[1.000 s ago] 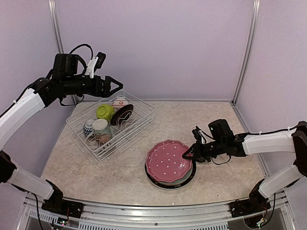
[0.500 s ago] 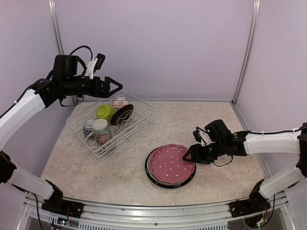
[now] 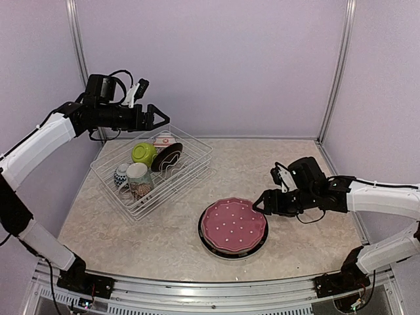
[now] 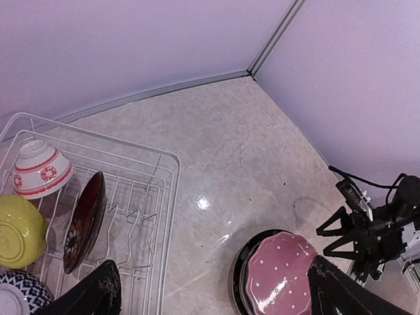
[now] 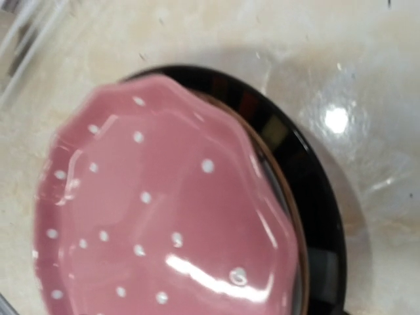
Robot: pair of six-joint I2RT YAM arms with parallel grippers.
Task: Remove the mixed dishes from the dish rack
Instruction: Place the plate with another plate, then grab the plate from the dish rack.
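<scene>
The dish rack (image 3: 184,184) stands at the left, holding a lime green bowl (image 3: 144,153), a dark red floral plate (image 3: 167,157) on edge, a red-white bowl (image 3: 164,139), a blue-white bowl (image 3: 121,174) and a cream mug (image 3: 139,180). My left gripper (image 3: 161,119) hovers open above the rack's far side, nothing between its fingers (image 4: 98,295). The pink dotted plate (image 3: 233,225) lies flat on a stack topping a black-rimmed plate (image 5: 308,184). My right gripper (image 3: 260,205) is open just right of that stack, clear of the pink plate (image 5: 164,210). Its fingers do not show in its own wrist view.
The rack's right rim (image 4: 172,210) sits a hand's width left of the plate stack (image 4: 282,275). Purple walls with metal corner posts (image 3: 335,72) close in the back and sides. The marbled tabletop (image 3: 249,164) lies between the rack and the right wall.
My right gripper opened and let go of the pink plate, which dropped from tilted to flat on the stack. The right arm backed off rightward. The left arm shifted slightly right.
</scene>
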